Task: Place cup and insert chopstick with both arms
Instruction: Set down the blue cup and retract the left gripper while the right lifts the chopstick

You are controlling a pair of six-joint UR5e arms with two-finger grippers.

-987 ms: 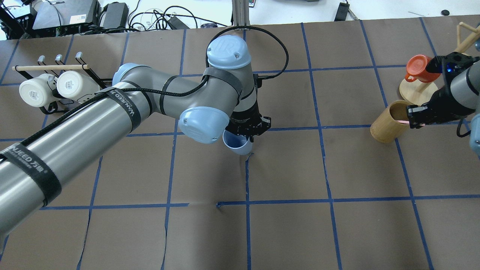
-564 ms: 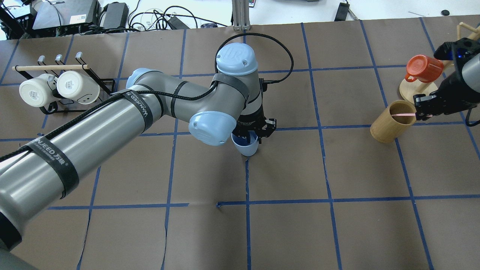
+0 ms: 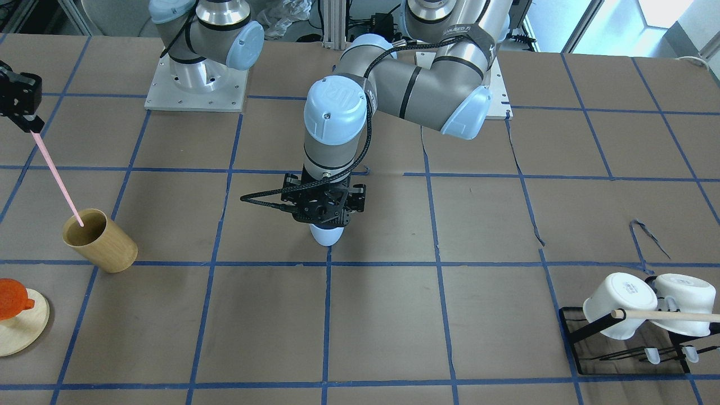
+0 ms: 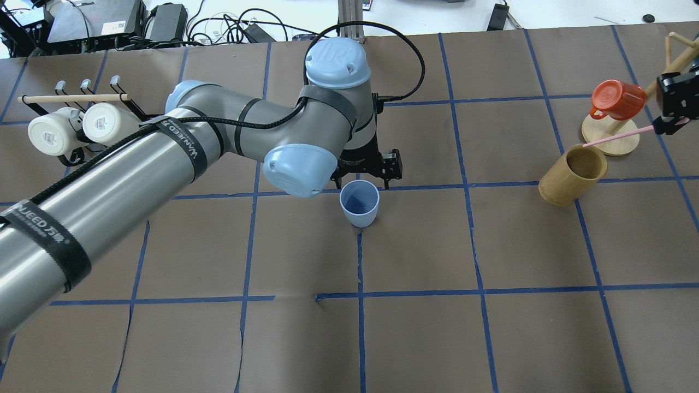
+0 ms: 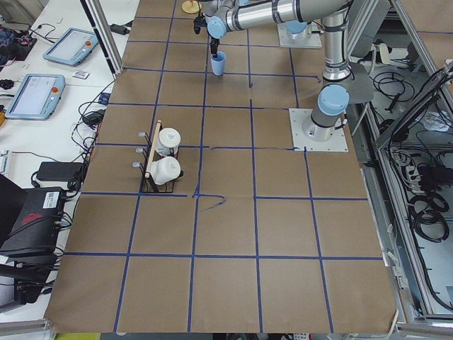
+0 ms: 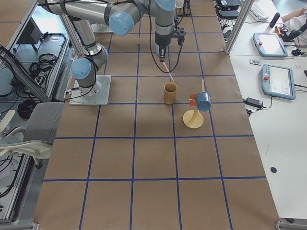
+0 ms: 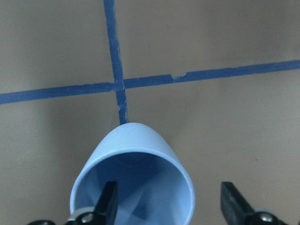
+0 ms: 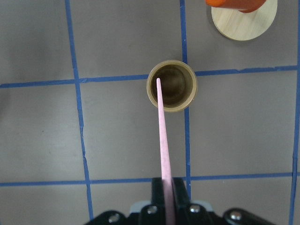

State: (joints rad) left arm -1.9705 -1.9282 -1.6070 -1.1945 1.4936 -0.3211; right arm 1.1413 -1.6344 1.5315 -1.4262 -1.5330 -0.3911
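Observation:
The light-blue cup [image 4: 359, 203] stands upright on the table near its middle. It also shows in the front view [image 3: 326, 236] and the left wrist view [image 7: 136, 150]. My left gripper [image 4: 365, 173] is open just above and behind the cup, its fingers [image 7: 233, 201] apart from the rim. My right gripper [image 4: 669, 123] is shut on the pink chopstick [image 4: 617, 136] and holds it slanted. The chopstick's free tip [image 8: 158, 82] is at the mouth of the tan bamboo cup [image 4: 562, 185].
An orange mug [image 4: 617, 98] hangs on a wooden stand [image 4: 610, 139] behind the bamboo cup. A black rack with two white mugs [image 4: 82, 128] and a wooden rod [image 4: 73, 98] stands at the far left. Blue tape lines grid the brown table.
My left gripper has opened and let go of the blue cup, which went from tilted to upright on the table. My right gripper has risen and drawn the chopstick up out of the bamboo cup.

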